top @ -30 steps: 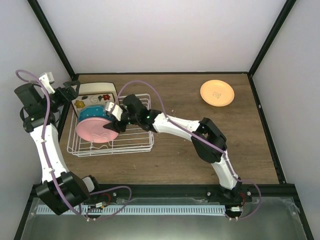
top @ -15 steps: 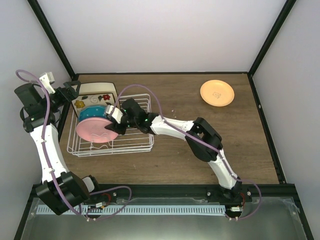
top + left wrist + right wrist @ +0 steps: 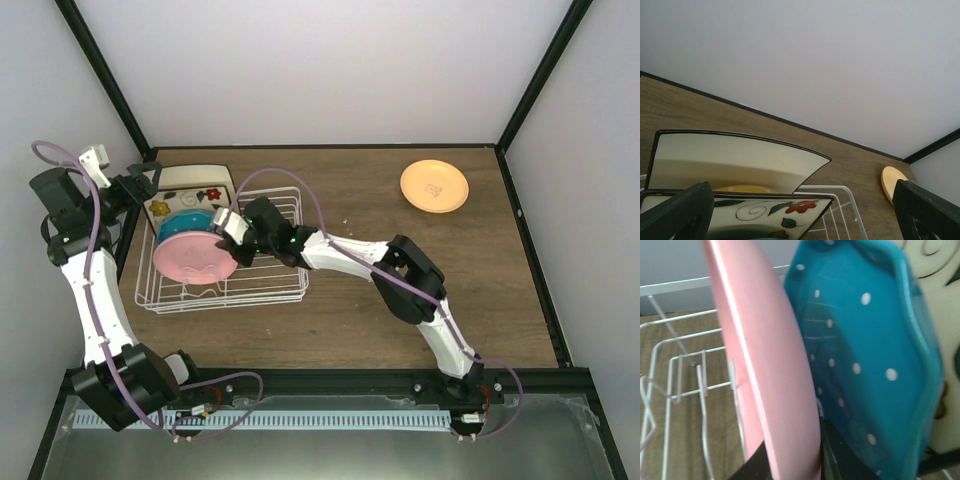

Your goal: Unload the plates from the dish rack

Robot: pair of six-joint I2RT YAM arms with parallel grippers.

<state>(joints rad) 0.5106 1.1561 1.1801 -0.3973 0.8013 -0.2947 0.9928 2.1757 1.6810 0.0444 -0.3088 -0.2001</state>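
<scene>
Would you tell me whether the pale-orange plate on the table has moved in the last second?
No: the pale-orange plate lies just where it did, near the far right corner of the table.

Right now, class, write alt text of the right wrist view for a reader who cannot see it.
The right gripper pinches the rim of an upright pink plate, seen edge-on. To its right stands a teal plate with white dots, then a cream flowered plate; the white wire dish rack shows at left.
</scene>
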